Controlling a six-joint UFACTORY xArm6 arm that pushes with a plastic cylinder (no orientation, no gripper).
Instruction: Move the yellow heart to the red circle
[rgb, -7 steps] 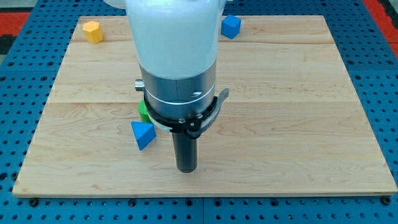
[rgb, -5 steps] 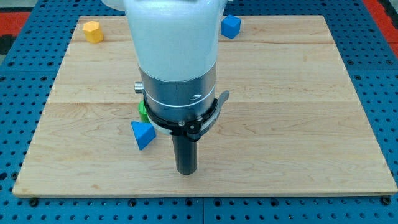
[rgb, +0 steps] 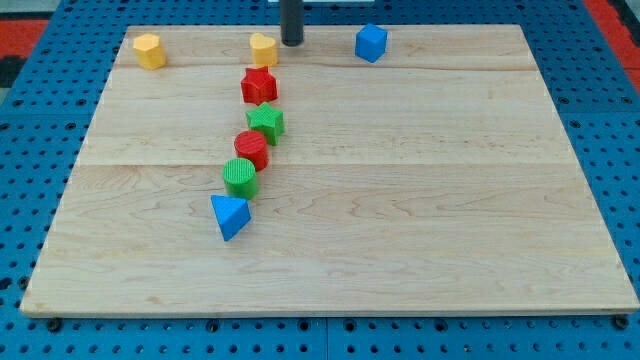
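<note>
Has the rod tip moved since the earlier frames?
Yes. My tip has gone from near the blue triangular block toward the view's top, now just right of the yellow heart, close beside it; contact is unclear.

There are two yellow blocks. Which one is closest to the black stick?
The yellow heart at the view's top, right beside my tip on its left. The other yellow block sits far off near the board's top-left corner.

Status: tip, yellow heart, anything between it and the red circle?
My tip at the view's top, just right of yellow heart. Red circle further down. Red star and green star sit between them.
</note>
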